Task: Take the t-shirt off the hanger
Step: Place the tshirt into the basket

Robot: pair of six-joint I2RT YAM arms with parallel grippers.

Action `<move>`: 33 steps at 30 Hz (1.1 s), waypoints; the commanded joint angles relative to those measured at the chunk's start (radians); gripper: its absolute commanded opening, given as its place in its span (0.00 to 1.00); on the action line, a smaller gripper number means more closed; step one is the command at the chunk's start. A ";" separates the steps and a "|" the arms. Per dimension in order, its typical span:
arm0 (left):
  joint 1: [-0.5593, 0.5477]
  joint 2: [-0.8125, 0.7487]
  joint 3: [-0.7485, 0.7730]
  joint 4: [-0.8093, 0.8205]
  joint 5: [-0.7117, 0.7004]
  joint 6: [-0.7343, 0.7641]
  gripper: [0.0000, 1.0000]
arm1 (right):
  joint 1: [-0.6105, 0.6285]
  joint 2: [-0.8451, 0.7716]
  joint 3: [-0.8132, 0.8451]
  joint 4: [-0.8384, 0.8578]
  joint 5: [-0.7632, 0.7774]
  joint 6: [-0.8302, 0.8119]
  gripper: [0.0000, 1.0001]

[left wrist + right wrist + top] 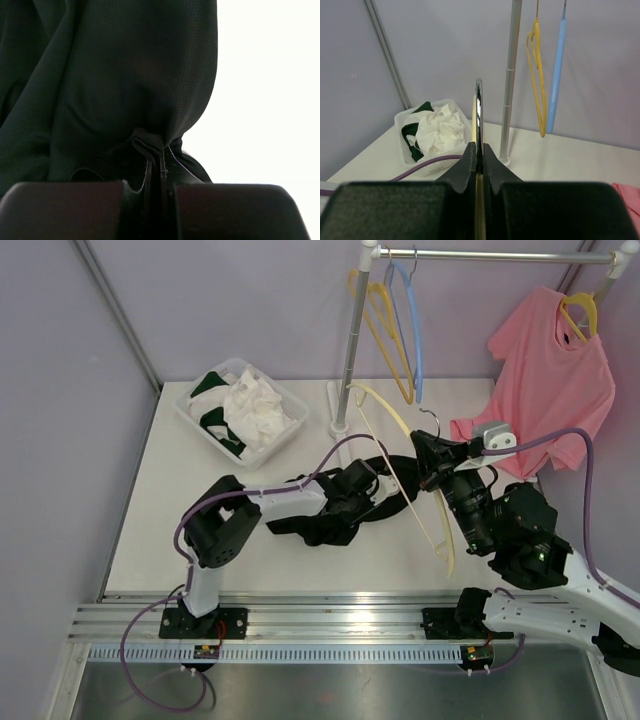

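Observation:
A black t-shirt (pixel 325 522) lies bunched on the white table, under a cream hanger (pixel 385 403) that tilts across above it. My left gripper (pixel 372 480) is shut on a fold of that shirt. In the left wrist view the dark t-shirt (pixel 125 75) fills the left two thirds of the picture, with a pinch of cloth caught between the closed left gripper (pixel 156 161). My right gripper (pixel 428 452) is shut on the hanger near its metal hook. In the right wrist view the hanger (pixel 478 102) stands edge-on out of the closed right gripper (pixel 478 150).
A white bin (pixel 191 418) of white and green clothes sits at the back left. The rack pole (pixel 350 340) stands behind, with a yellow hanger (pixel 380 315) and a blue hanger (pixel 415 330) on its bar. A pink t-shirt (pixel 550 380) hangs at the right.

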 commanded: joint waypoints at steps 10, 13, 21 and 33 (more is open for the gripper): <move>0.183 -0.381 -0.089 0.027 0.078 -0.022 0.00 | 0.008 -0.059 -0.021 0.032 -0.011 0.009 0.00; 0.223 -0.468 -0.102 0.032 0.029 -0.026 0.00 | 0.007 -0.062 -0.023 0.032 -0.002 0.003 0.00; 0.329 -0.786 -0.194 0.168 -0.189 -0.059 0.00 | 0.007 -0.054 -0.018 0.030 -0.005 0.000 0.00; 0.534 -0.857 0.130 0.051 -0.258 -0.036 0.00 | 0.008 -0.030 -0.010 0.038 -0.013 -0.008 0.00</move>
